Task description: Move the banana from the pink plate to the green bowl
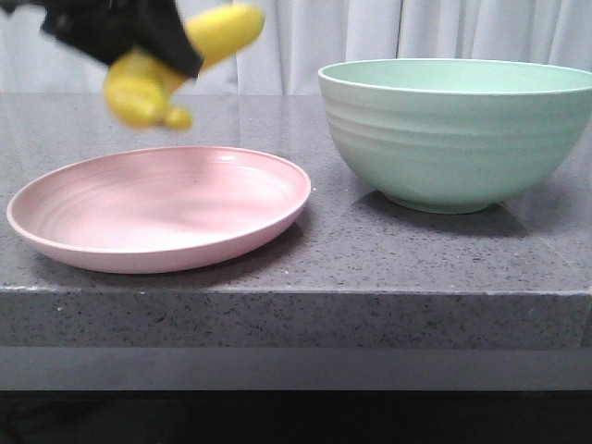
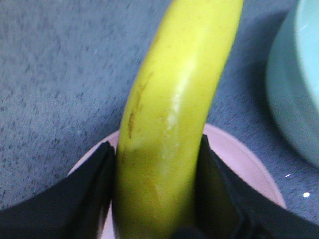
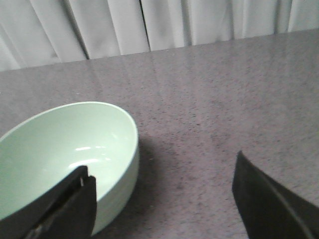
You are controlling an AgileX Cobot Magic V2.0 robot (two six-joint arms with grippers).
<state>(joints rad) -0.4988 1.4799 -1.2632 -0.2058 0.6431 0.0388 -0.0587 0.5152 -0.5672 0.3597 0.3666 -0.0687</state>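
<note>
My left gripper point(image 1: 153, 46) is shut on the yellow banana point(image 1: 217, 32) and holds it in the air above the pink plate point(image 1: 157, 208). In the left wrist view the banana point(image 2: 169, 119) fills the gap between my black fingers point(image 2: 84, 199), with the pink plate point(image 2: 239, 164) below and the green bowl point(image 2: 299, 79) at the edge. The green bowl point(image 1: 458, 129) stands empty on the right of the counter. My right gripper point(image 3: 162, 199) is open and empty beside the green bowl point(image 3: 60, 154); it does not show in the front view.
The grey speckled counter point(image 1: 370, 250) has its front edge close to the plate and the bowl. White curtains point(image 1: 416, 32) hang behind the counter.
</note>
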